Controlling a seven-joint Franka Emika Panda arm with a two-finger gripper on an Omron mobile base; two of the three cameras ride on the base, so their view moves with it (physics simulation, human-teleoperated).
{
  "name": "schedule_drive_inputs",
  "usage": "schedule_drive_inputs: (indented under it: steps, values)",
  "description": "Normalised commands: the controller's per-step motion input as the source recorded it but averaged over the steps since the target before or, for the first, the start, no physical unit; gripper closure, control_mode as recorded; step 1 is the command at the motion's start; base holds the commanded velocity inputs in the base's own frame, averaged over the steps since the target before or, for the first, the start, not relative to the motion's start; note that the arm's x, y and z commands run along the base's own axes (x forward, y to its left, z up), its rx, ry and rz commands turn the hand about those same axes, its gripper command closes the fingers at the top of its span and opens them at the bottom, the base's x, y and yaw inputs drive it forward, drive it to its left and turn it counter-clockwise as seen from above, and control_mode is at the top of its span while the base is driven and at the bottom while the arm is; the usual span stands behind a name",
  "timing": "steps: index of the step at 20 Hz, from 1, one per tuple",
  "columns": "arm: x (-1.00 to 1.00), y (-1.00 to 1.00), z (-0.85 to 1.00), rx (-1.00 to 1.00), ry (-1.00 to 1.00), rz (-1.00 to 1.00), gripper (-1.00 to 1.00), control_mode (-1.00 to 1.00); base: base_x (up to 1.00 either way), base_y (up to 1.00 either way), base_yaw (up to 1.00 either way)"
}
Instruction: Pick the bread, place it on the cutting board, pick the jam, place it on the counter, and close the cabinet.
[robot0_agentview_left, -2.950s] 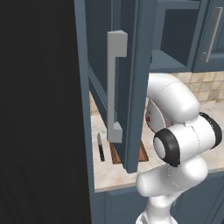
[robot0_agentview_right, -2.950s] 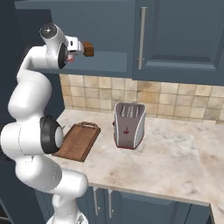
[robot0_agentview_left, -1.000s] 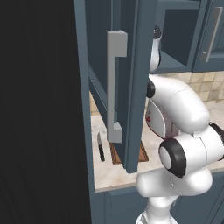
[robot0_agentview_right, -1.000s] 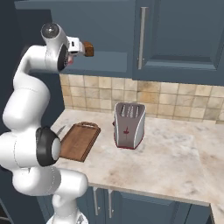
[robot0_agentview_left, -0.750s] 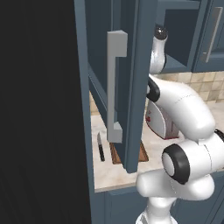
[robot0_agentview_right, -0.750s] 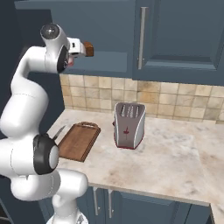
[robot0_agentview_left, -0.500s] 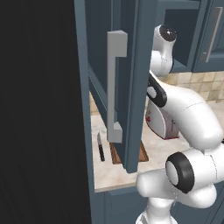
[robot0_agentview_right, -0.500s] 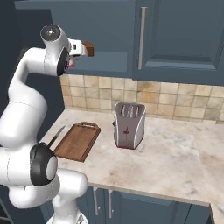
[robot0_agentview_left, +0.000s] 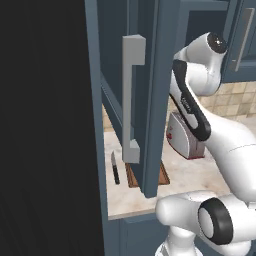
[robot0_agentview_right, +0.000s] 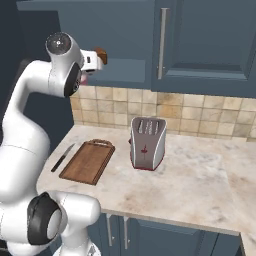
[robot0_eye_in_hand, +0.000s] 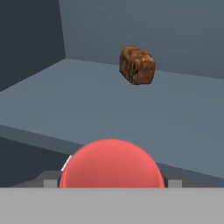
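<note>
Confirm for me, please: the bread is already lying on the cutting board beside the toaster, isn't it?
Not quite. The cutting board beside the toaster has nothing on it, as the right base view shows. The bread lies on the cabinet shelf, seen in the hand view.

Base views flank arm, share toaster (robot0_agentview_left: 186, 139) (robot0_agentview_right: 147, 143); hand view close inside cabinet (robot0_eye_in_hand: 131, 113)

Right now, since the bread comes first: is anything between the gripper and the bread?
No: in the hand view the jam is held in the gripper, low and central, with the bread farther back on the shelf behind it.
</note>
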Motion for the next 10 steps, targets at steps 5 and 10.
schedule_drive_inputs:
  steps: [5,10]
  values:
    - [-0.65,-0.43,0.0,0.0,0.0,0.0,1.0,-1.0,0.0,0.0,0.0]
    - [-0.58,-0.3,0.0,0.0,0.0,0.0,1.0,-1.0,0.0,0.0,0.0]
